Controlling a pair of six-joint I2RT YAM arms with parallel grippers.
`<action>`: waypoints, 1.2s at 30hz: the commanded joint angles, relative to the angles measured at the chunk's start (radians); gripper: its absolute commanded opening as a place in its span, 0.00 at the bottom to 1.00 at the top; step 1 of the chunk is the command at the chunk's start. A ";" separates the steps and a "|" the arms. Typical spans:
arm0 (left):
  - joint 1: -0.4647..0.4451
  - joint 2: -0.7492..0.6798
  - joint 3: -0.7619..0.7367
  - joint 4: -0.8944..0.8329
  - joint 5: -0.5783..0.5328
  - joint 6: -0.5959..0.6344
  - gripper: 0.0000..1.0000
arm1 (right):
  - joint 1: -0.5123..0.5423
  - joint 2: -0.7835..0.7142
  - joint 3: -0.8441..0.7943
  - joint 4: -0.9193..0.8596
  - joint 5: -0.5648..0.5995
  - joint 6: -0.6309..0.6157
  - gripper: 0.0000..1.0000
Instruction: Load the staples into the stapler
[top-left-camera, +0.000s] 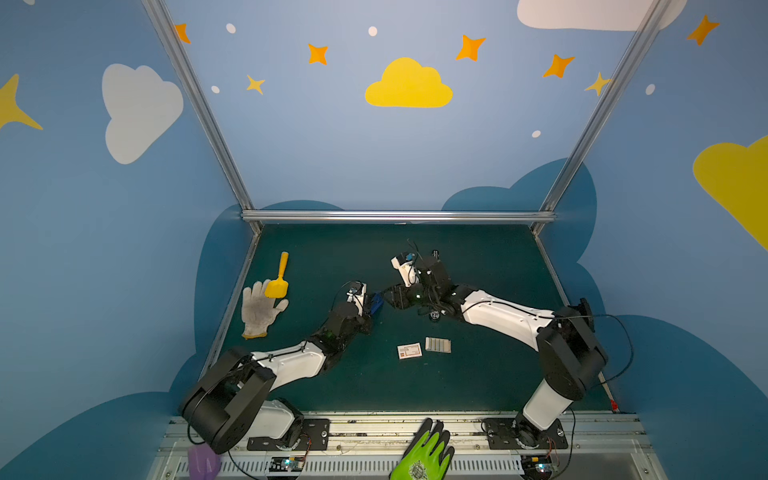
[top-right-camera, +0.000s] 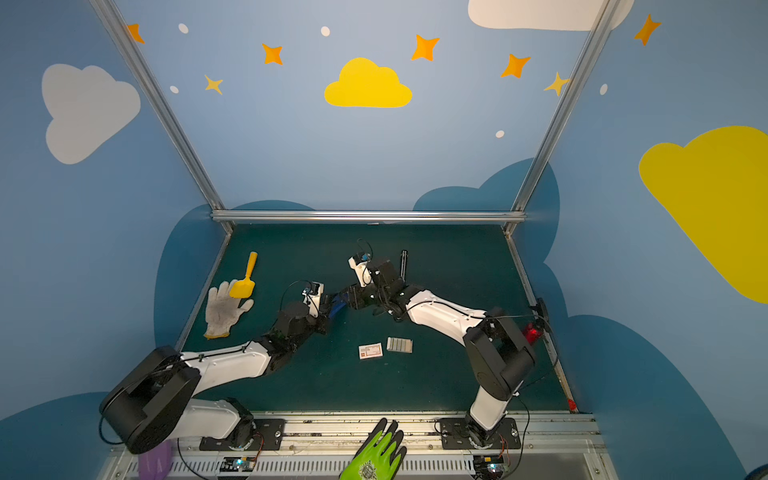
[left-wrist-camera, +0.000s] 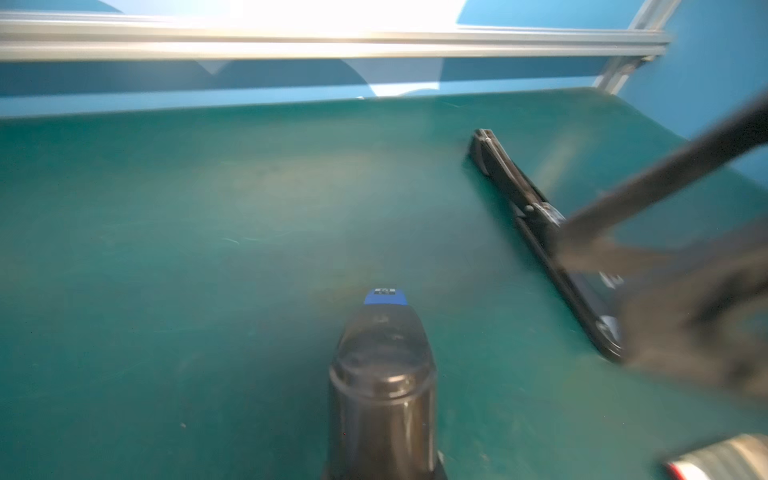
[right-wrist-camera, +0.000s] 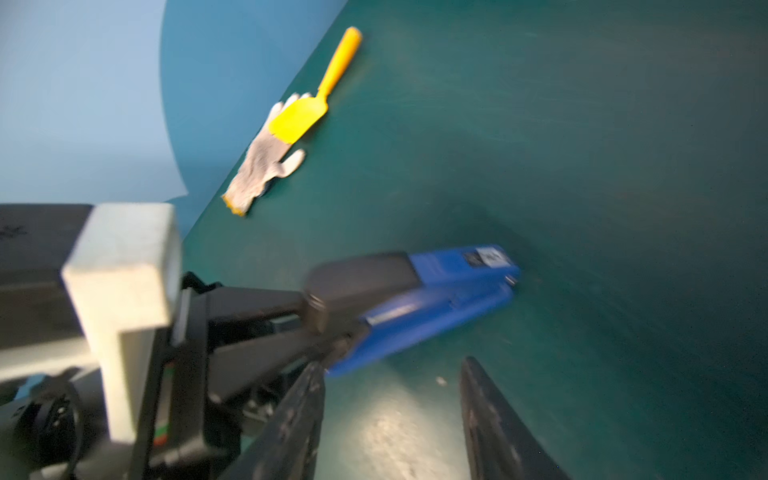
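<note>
At mid-table, left gripper (right-wrist-camera: 328, 328) is clamped on the front end of the blue stapler (right-wrist-camera: 449, 286), hinge pointing away from it. Right gripper (right-wrist-camera: 390, 365) sits just beside the stapler, jaws apart, nothing between them. Staples (top-left-camera: 437, 345) lie in their tray nearer the robot, beside the white box (top-left-camera: 409, 350), well apart from both claws. Risks, judged: stapler is held by one end only, so a push from the right claw could twist it in the grip or knock it loose. The two claws are very near; a clash is possible. Thin strips may slide or snap when pinched.
</note>
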 joint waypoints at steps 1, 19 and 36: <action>0.004 0.080 0.045 0.074 -0.116 0.039 0.04 | -0.029 -0.078 -0.048 -0.012 0.035 0.027 0.53; 0.032 0.407 0.330 -0.182 -0.127 -0.036 0.17 | -0.133 -0.282 -0.257 -0.049 0.083 0.042 0.54; -0.002 0.157 0.361 -0.601 -0.043 -0.129 0.44 | -0.153 -0.299 -0.290 -0.041 0.073 0.045 0.54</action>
